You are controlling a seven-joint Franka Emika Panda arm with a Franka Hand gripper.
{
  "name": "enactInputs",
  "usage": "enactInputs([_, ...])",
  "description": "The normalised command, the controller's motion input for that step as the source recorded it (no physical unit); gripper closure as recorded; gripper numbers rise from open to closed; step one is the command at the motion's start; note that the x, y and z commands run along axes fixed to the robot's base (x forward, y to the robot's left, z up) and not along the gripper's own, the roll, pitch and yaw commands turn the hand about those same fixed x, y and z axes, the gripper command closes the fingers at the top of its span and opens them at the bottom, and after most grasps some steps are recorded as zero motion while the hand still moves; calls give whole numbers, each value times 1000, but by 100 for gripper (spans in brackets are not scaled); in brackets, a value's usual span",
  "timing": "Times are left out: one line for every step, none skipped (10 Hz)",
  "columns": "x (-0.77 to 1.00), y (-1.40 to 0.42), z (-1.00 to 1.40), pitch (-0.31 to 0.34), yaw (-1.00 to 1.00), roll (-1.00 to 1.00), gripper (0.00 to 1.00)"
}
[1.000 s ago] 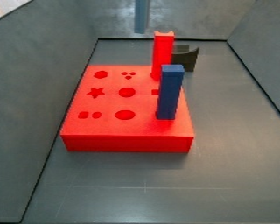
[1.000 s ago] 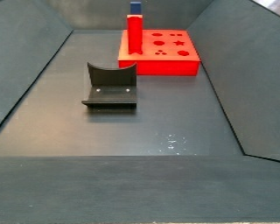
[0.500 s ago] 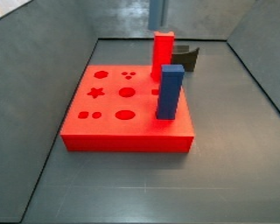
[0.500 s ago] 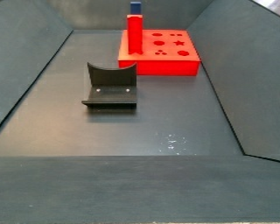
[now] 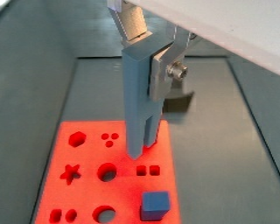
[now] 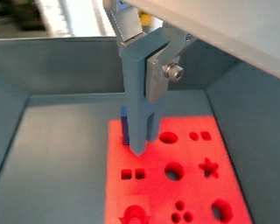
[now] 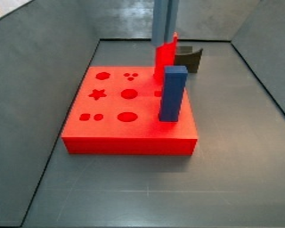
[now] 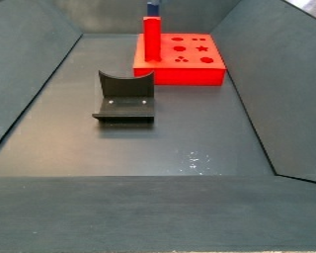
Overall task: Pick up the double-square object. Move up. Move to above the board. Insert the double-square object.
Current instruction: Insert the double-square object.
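Double-square object: we take this to be the tall red upright block (image 7: 166,55), which stands on the large flat bright-red square board (image 7: 109,111) at the board's edge nearest the dark L-shaped fixture (image 7: 191,59). It is upright and rests on the board. We cannot confirm its cross-section from any view.

We find the gripper (image 7: 166,20) above the board between that red block and the blue one, and in this side view its lower end overlaps the red block's upper part. Whether it touches the block we cannot tell. In both wrist views one long flat pale blue-grey finger (image 5: 140,96) hangs down over the board (image 5: 90,157), its tip close to the paired small square holes (image 5: 149,171). The second finger is pressed against it, so the jaws are closed.

A dark blue upright block (image 7: 173,93) stands on the board just beside the red block, on the side away from the fixture. A wrist view shows its square top (image 5: 156,206).

The board's top carries star, round and paired small holes. In a side view the board (image 8: 200,61) lies near the far edge of the tabletop, toward the far right corner, with the red block (image 8: 150,44) at its left edge. The fixture (image 8: 123,96) stands near the middle of the floor, well apart from the board.
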Motion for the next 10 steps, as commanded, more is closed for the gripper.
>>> enactInputs([0,0,-306,-44,-1000,0,100])
enactInputs([0,0,-306,-43,-1000,0,100])
enactInputs([60,0,-246,-27,-1000,-4,100])
enactInputs([246,0,-243,-9,-854,-6,100])
enactInputs([254,0,-274,0,-834,0,100])
enactInputs([114,0,-217,0,-951,-17,100])
enactInputs([20,0,-254,0,-1000,-3,100])
enactInputs([0,0,-266,0,-1000,0,100])
enactInputs([94,0,-286,0,-960,0,100])
enactInputs([246,0,-271,0,-666,34,100])
